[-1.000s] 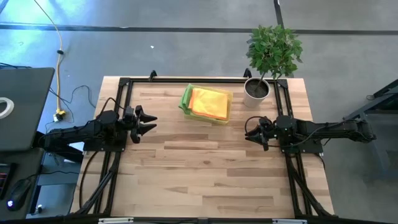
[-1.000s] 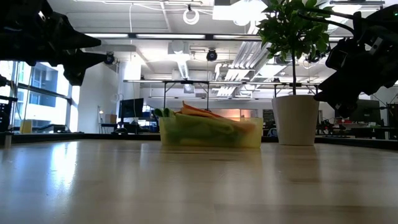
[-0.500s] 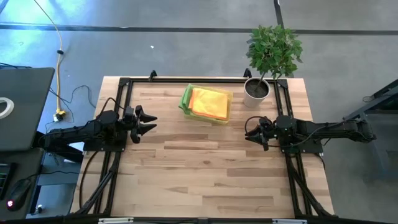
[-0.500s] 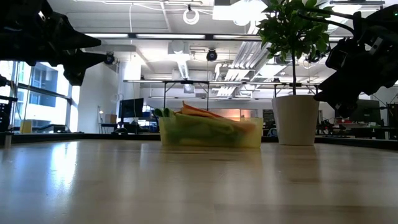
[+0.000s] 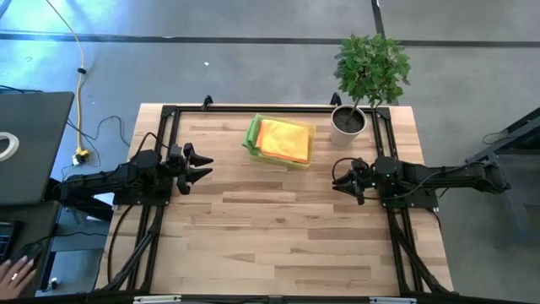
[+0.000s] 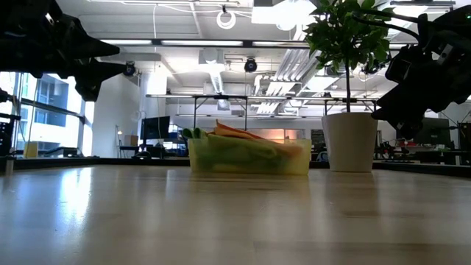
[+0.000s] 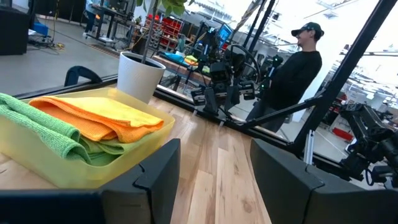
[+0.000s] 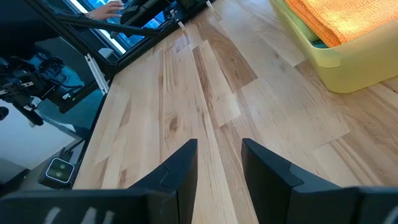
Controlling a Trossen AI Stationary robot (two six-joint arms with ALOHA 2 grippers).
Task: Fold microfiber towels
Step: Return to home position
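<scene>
The microfiber towels (image 5: 283,139) lie folded in a stack inside the yellow tray (image 5: 299,165), which stands at the far side of the bench (image 5: 278,245), near the middle of that edge. The orange towel (image 7: 99,115) is on top. Light green cloth (image 7: 43,127) shows under it and along the tray's left side, a little of it reaching above the rim. From table height the pile rises just over the tray's pale wall (image 6: 250,160). I cannot tell the lower cloths apart by colour.

Just to the right of the tray, at the far right corner, stands a white pot (image 5: 348,123) with a leafy green plant (image 5: 371,66), close to the tray but not touching it.

The left gripper (image 5: 207,167) hangs above the bench at its left edge, pointing inward, well apart from the tray. Its jaws are spread and hold nothing. The right gripper (image 5: 337,181) hangs at the right edge, pointing inward too, in front of the pot, its jaws apart and empty as well. The bare wooden boards lie between the two.

Beyond the bench, in the left wrist view, a person in dark clothes and a cap (image 7: 297,68) stands by another rig. A hand (image 5: 13,270) shows at the low left corner of the high view, off the bench.
</scene>
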